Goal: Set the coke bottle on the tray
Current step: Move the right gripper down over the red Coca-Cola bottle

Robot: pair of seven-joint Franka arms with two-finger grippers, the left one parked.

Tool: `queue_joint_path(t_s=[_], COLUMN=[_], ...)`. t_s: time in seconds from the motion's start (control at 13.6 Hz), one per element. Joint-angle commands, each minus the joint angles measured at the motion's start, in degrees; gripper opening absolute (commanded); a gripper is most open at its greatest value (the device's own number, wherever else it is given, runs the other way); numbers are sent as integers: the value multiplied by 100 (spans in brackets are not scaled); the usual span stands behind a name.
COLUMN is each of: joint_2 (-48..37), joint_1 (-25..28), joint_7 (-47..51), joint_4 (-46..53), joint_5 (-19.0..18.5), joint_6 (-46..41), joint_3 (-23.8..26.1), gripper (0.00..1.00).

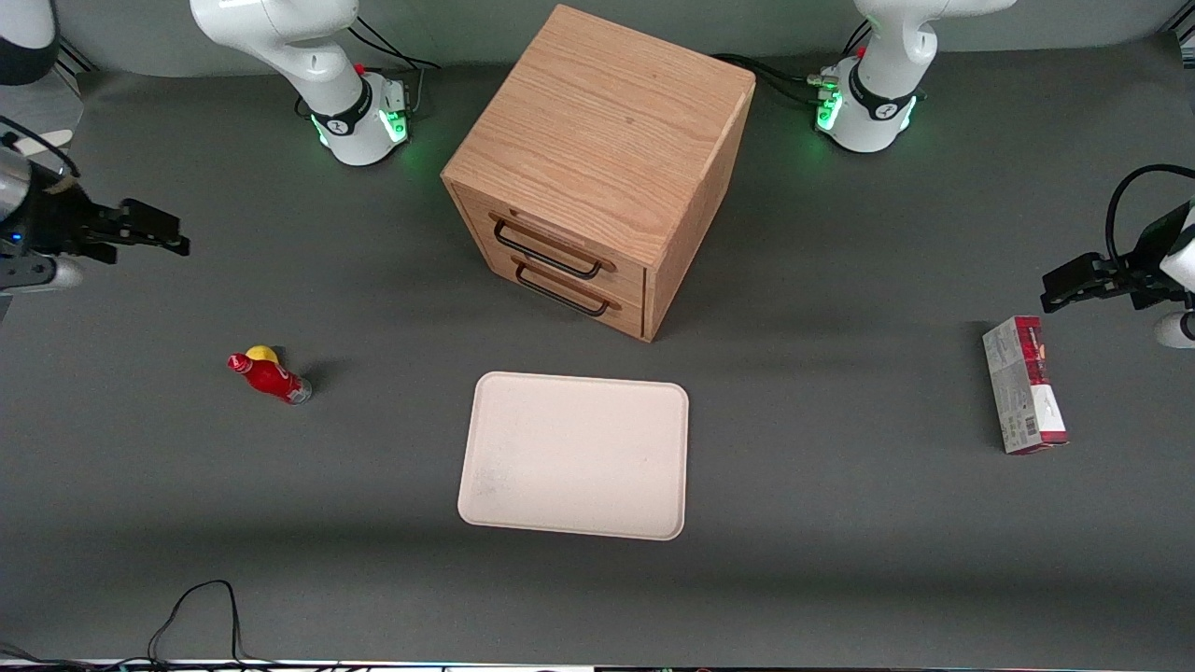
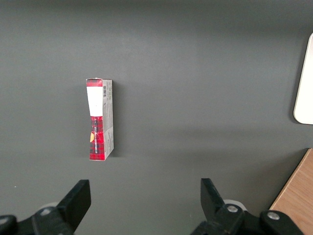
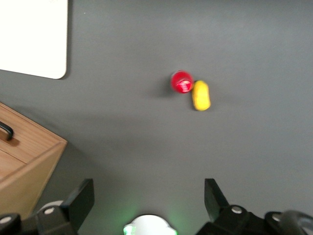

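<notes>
Hovering with gripper [image 3: 146,198] fingers spread and empty, high above the table [image 1: 840,523] for a clear downward look at the coke bottle [image 1: 269,377], standing upright just beside a yellow lump [image 1: 262,354], well apart from the tray [image 1: 576,455].

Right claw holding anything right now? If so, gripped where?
Nothing held. The claw is open, up in the air at the working arm's end of the table. The coke bottle stands untouched on the table beside a yellow lump.
</notes>
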Motion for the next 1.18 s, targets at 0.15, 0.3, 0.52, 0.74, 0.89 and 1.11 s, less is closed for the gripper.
queue_joint_path(t_s=[0.15, 0.3, 0.52, 0.74, 0.89, 1.11], joint_2=[1033, 1033, 1016, 989, 998, 980], joint_1=[-57, -39, -22, -4, 40, 180], joint_7=[-729, -685, -668, -641, -641, -352], joint_4=[1508, 1508, 1368, 886, 133, -985], joint_5=[-37, -28, -28, -11, -2, 7], joint_6=[-667, -667, -684, -300, 567, 1983], joint_3=[-440, -439, -439, -431, -431, -396], gripper=[100, 100, 100, 100, 100, 100])
